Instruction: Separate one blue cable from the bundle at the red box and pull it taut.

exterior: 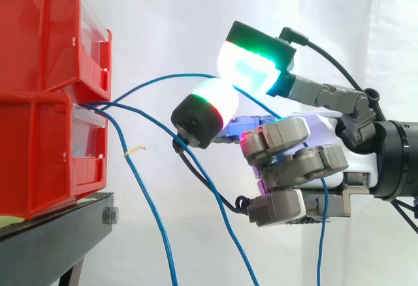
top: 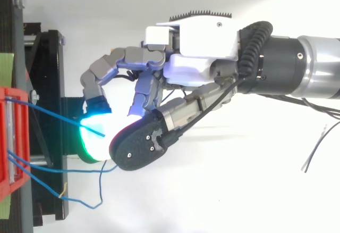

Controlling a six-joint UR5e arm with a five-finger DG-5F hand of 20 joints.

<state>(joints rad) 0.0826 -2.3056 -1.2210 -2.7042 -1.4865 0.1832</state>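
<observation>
Several blue cables come out between the two stacked red bins (exterior: 46,44) at the left. One blue cable (exterior: 163,78) arcs up and to the right, sagging a little, and runs in between two glowing pads of my hand (exterior: 313,162). The same blue cable (top: 53,117) in the top view leads from the red box (top: 13,137) to the cyan-glowing fingertip (top: 95,134). The thumb and that finger are curled together and pinch it. The other fingers are curled below, holding nothing. The remaining blue cables (exterior: 153,214) hang down, loose.
The bins rest on a black stand (exterior: 59,227) before a white curtain. A small yellowish tag (exterior: 135,149) sits on one hanging cable. A loose cable loop (top: 79,202) lies below the hand in the top view. The arm enters from the right.
</observation>
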